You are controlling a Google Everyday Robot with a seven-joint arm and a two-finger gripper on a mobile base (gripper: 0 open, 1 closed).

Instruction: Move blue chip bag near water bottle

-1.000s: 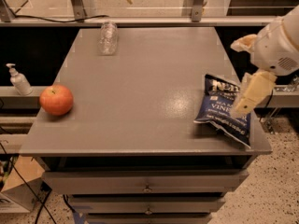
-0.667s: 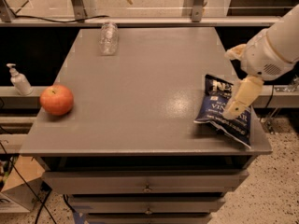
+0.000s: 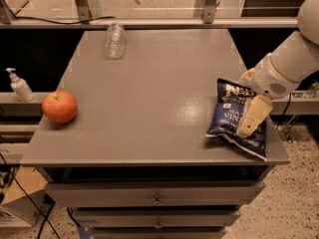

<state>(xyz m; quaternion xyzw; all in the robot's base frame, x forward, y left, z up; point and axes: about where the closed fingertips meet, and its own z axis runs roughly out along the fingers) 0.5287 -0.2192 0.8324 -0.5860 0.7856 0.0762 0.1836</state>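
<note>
The blue chip bag, dark navy with white "VINEGAR" lettering, lies at the table's right front corner, reaching the edge. The water bottle, small and clear, lies on its side at the far left of the table top. My gripper comes in from the right on a white arm and is open right over the bag's right half. One cream finger lies across the bag and the other shows as a short stub near the bag's top edge. The bag rests flat on the table.
A red apple sits near the grey table's left front edge. A white pump dispenser stands on a ledge left of the table. A rail and glass run behind. Drawers are below the top.
The arm has moved left and down, bringing the gripper from beside the bag's right edge to over the bag. The bag, bottle and apple have not moved.
</note>
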